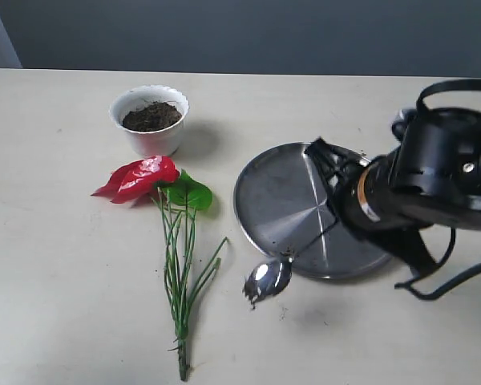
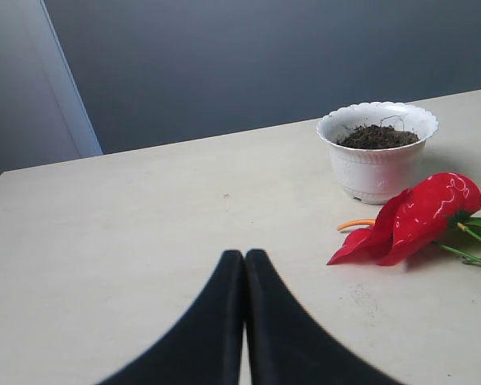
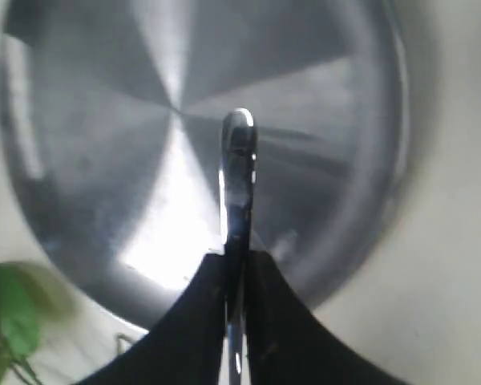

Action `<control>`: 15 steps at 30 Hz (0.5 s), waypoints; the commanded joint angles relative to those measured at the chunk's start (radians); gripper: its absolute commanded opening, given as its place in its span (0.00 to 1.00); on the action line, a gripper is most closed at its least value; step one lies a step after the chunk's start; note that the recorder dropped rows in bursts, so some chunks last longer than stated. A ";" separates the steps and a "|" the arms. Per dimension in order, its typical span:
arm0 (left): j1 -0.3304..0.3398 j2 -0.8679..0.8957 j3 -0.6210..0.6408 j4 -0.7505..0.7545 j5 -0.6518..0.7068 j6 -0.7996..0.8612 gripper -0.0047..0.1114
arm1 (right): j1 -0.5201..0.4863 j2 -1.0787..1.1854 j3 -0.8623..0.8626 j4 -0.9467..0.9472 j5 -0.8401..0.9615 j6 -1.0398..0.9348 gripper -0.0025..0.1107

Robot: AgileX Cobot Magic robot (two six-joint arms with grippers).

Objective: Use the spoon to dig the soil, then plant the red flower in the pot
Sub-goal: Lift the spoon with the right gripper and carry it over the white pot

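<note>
While the right hand (image 1: 330, 210) pinches the spoon (image 1: 269, 277) by its thin handle, the spoon's bowl hangs just past the plate's (image 1: 280, 200) near rim, over bare tabletop (image 1: 64, 281), with dirt specks on it. In the right wrist view the two black fingers (image 3: 200, 321) close on the handle with the spoon (image 3: 238, 184) sticking out over the blurred steel plate (image 3: 88, 160). Left hand (image 2: 244, 265): fingers pressed together, nothing between them, hovering high over the tabletop, well apart from the pot; not visible in the exterior view. Pot (image 1: 150, 119) stands upright at the back, left of the plate, soil (image 1: 151, 116) filling it below the scalloped rim. Flower (image 1: 140, 177) lies flat on the tabletop just in front of the pot, red bloom toward the pot, green leaf (image 1: 187, 192) beside it, stems (image 1: 179, 273) trailing toward the near edge. Flower is between pot and spoon bowl, touching neither.
</note>
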 commanded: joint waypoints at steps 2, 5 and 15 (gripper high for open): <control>0.003 -0.007 0.002 -0.001 -0.004 -0.002 0.04 | -0.006 -0.043 -0.145 -0.458 0.025 0.035 0.02; 0.003 -0.007 0.002 -0.001 -0.004 -0.002 0.04 | -0.006 -0.007 -0.235 -0.715 0.017 0.035 0.02; 0.003 -0.007 0.002 -0.001 -0.006 -0.002 0.04 | -0.056 0.320 -0.566 -1.130 -0.155 0.035 0.02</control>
